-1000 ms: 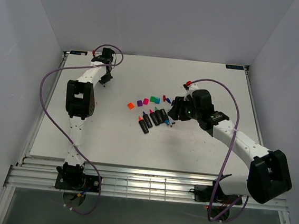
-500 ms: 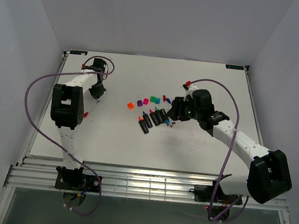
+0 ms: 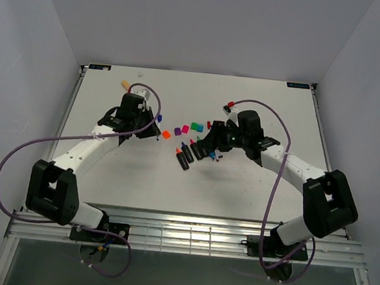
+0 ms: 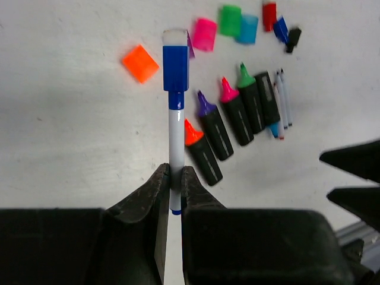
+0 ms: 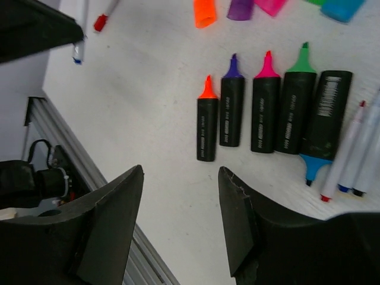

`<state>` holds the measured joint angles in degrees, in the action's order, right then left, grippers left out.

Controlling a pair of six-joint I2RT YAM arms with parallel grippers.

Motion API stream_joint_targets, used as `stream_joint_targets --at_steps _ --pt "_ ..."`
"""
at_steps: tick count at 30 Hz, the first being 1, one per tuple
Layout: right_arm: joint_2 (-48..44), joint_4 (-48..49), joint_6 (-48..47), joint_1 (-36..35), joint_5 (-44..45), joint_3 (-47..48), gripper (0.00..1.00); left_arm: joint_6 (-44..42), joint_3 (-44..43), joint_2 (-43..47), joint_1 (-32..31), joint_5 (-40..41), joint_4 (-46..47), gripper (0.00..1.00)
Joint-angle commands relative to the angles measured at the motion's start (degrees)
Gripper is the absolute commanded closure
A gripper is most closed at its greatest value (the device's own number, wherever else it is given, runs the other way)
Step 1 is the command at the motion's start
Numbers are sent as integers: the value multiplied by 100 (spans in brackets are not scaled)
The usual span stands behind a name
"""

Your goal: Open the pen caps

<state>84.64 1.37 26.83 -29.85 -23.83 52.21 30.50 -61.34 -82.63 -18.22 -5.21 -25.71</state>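
Note:
My left gripper (image 4: 174,178) is shut on the lower end of a thin white pen (image 4: 176,133) whose blue cap (image 4: 176,59) is still on. In the top view this pen (image 3: 158,119) hangs left of the pile. Five black highlighters (image 5: 265,110) lie side by side with bare coloured tips and several thin pens (image 5: 356,148) beside them. Loose caps lie beyond them: orange (image 4: 141,63), pink (image 4: 204,34), green (image 4: 230,19), light blue (image 4: 247,28), red (image 4: 269,12). My right gripper (image 5: 181,178) is open and holds nothing, well above the table near the highlighters (image 3: 196,150).
Small blue (image 4: 280,28) and black (image 4: 292,38) caps lie at the far end of the cap row. A small yellowish thing (image 3: 124,82) sits near the table's far left. A red-tipped white pen (image 5: 104,18) shows beside my left gripper. The table's metal front rail (image 3: 168,231) runs below.
The left arm swung from the far left corner toward the pile, now with the blue-capped pen in its gripper. The right gripper shifted slightly left and its jaws widened a little.

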Motion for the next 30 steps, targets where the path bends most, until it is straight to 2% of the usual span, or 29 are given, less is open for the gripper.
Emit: stream_joint_targets --at_steps 1,5,14,22,30 --pt "349 1163 586 5 -920 351 39 -71 613 580 -103 -814 497 100" --pt "851 1630 1069 -39 -1351 746 34 149 1176 1125 -296 -1105 804 100" --pt "1696 1613 1597 -364 -1230 1608 33 369 1590 1557 -648 -1114 1016 100" --pt "2197 752 1527 -654 -667 2442 35 395 1731 1618 -771 -1052 1051 100" --pt "2434 162 1369 -970 -183 2839 38 369 1722 1715 -797 -1008 1042 100"
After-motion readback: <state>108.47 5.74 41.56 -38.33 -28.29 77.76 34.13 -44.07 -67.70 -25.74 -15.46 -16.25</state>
